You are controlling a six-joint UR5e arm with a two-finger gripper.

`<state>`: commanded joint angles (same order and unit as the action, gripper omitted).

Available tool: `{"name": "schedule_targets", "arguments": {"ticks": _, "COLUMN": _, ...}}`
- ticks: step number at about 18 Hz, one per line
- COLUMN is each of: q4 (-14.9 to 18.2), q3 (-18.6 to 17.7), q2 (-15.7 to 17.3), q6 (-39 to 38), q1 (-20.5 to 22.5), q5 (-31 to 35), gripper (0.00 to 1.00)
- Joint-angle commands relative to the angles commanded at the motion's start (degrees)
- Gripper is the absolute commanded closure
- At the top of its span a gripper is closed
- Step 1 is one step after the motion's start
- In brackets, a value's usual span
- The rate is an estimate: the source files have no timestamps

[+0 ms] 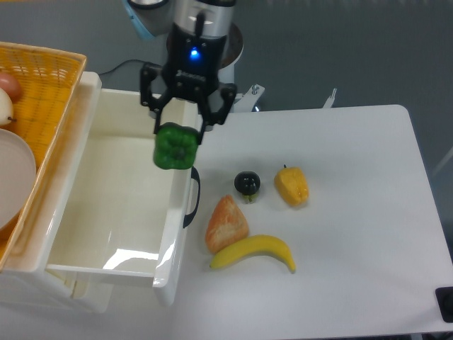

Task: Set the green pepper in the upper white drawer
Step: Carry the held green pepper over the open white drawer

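Observation:
The green pepper (175, 147) is glossy and lobed. My gripper (180, 128) is shut on the green pepper from above and holds it in the air over the right wall of the upper white drawer (92, 234). The drawer is pulled open and its inside looks bare. Its curved black handle (192, 198) faces the table, just below the pepper.
A yellow wicker basket (53, 120) with a white plate and an onion overlaps the drawer's left side. On the white table lie a dark round fruit (247, 183), a yellow-orange pepper (291, 186), an orange bread-like piece (226, 222) and a banana (255, 253).

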<state>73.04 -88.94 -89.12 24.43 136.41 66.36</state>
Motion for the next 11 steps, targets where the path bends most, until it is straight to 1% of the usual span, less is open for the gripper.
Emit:
{"name": "schedule_targets", "arguments": {"ticks": 4, "q4": -0.5, "q3": -1.1, "q2": 0.1, "q6": -0.7, "q1": -1.2, "q5": 0.1, "gripper": 0.65}}
{"name": "schedule_targets", "arguments": {"ticks": 7, "q4": -0.6, "q3": -1.2, "q2": -0.8, "q6": -0.7, "q1": -1.8, "q5": 0.2, "gripper": 0.65}}
{"name": "schedule_targets", "arguments": {"ticks": 11, "q4": -0.9, "q3": -1.7, "q2": -2.9, "q6": -0.7, "q1": -4.4, "q5": 1.4, "gripper": 0.65}}
